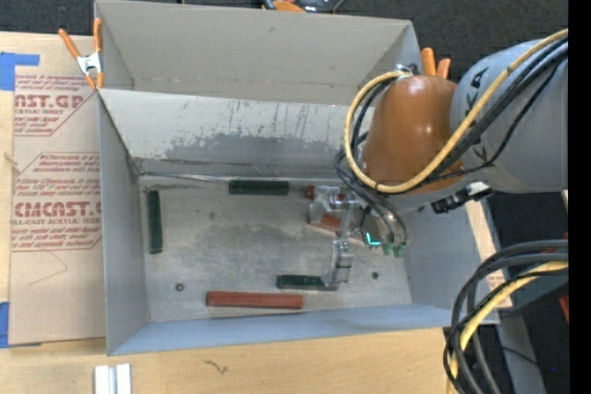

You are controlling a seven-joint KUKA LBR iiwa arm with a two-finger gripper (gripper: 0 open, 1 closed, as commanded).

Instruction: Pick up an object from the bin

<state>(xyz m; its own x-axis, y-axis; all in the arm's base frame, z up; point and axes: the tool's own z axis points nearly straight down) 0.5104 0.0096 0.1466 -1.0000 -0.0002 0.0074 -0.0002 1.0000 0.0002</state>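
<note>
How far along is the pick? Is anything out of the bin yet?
Done: the end effector is down inside the bin, at the right end of the short dark green bar near the front. In hand: nothing visibly gripped; that bar lies flat on the floor. Left: the grasp and the lift. The red-brown bar lies apart, nearer the front.

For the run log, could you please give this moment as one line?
claw: low at right end of short dark green stick, front of grey metal bin | grasp: not confirmed | nearest other: red-brown stick
</note>
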